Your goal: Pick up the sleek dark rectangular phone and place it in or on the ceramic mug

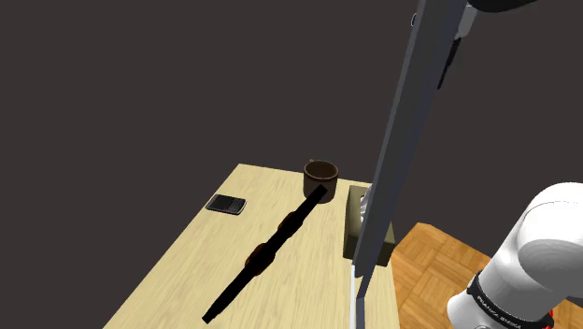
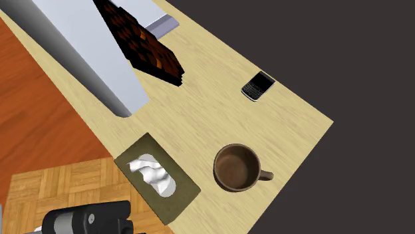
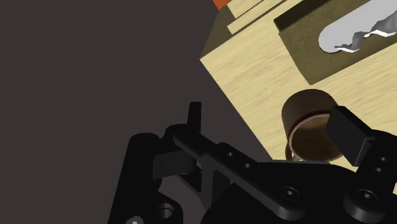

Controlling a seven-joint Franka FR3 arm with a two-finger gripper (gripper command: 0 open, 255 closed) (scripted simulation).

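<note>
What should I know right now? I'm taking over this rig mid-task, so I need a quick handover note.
Gripper: open, holding nothing.
Sleek dark rectangular phone: lying flat on the light wooden table, well apart from the mug.
Brown round mug: upright and empty, near the table's edge, beside an olive tissue box.
Done: nothing; the phone is not yet grasped.
Left: reach the phone, grip it, lift it, put it in the mug.
</note>
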